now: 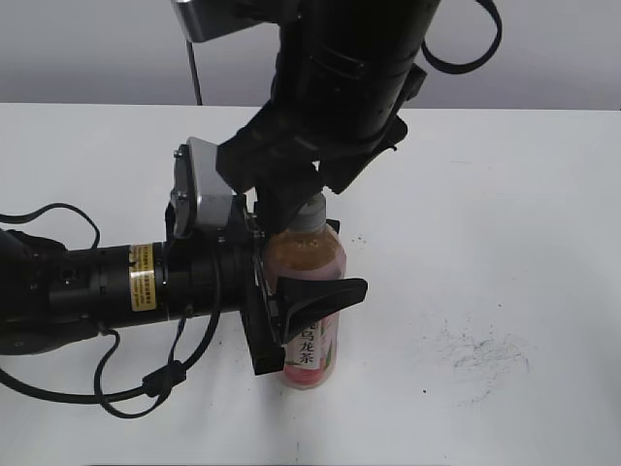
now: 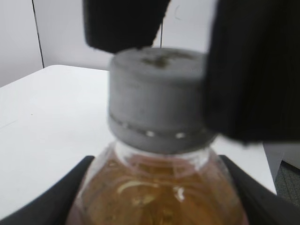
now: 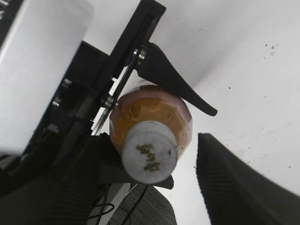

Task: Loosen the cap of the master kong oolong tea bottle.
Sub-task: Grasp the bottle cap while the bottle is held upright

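Item: master kong oolong tea bottle (image 1: 309,291), upright on white table (image 1: 505,194), body clamped between left gripper (image 1: 291,316) fingers. Cap (image 3: 149,152) seated on neck. Right gripper (image 3: 187,187) spread around cap, one finger apparently clear. Risk: an off-centre closing could tilt the bottle or slip off the cap.

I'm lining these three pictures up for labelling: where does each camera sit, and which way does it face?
Exterior view: above the table, looking down at a slant; both arms meet at the bottle.
Left wrist view: level with the bottle's neck, facing the cap; left fingers flank the bottle, right fingers stand beside the cap.
Right wrist view: above, looking down on the cap; a right finger shows.
All three share cap and bottle.
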You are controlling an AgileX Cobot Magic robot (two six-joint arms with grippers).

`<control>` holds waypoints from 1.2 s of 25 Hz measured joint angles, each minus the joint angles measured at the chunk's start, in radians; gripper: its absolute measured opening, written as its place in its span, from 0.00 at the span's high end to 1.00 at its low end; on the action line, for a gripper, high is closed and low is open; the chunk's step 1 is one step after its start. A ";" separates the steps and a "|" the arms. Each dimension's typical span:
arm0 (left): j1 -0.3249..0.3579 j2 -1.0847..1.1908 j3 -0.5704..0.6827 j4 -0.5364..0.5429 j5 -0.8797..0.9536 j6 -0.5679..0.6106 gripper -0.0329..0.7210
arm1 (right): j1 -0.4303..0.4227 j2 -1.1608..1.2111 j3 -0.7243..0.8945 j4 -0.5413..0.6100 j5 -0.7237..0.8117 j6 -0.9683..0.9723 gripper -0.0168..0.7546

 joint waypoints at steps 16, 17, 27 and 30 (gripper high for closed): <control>0.000 0.000 0.000 0.000 0.000 0.000 0.36 | 0.000 0.011 0.000 0.000 0.000 -0.049 0.44; 0.000 0.000 0.000 0.000 0.000 0.000 0.36 | 0.000 0.013 0.000 0.000 0.000 -0.050 0.45; 0.000 0.000 0.000 0.000 0.000 0.000 0.36 | -0.001 0.016 0.000 0.000 0.000 -0.205 0.62; 0.000 0.000 0.000 -0.001 0.000 0.000 0.36 | -0.001 0.016 0.000 0.000 0.000 -0.373 0.62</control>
